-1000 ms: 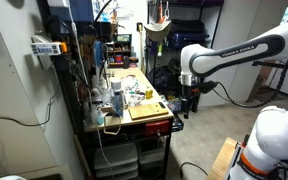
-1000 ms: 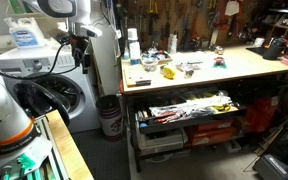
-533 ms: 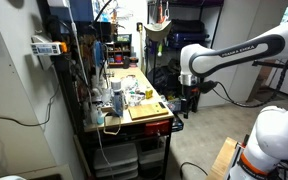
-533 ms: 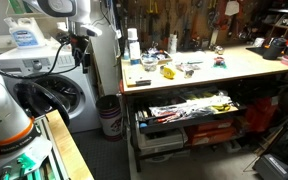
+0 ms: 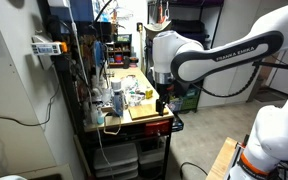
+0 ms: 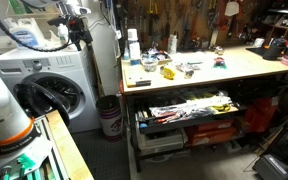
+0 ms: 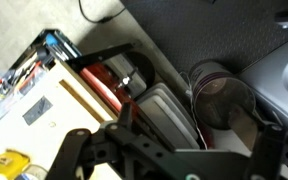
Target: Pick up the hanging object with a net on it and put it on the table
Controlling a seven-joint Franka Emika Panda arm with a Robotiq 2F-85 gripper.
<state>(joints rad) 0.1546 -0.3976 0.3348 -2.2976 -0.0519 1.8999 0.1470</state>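
Note:
In an exterior view my gripper hangs low beside the near corner of the wooden workbench. In an exterior view it is at the top left, above the washing machine. Orange cords hang at the back above the bench. What hangs from them shows above my arm, and I cannot make out a net. In the wrist view my gripper fills the bottom edge. Its dark fingers are spread wide with nothing between them.
The workbench top holds tools, bottles and a yellow item. An open drawer of tools sticks out below it. A washing machine and a bucket stand beside the bench. The wrist view shows a round bin.
My arm has swung toward the workbench. The gripper shifted a little and rose, still beside the bench's near corner. It does not hide the thing hanging at the back.

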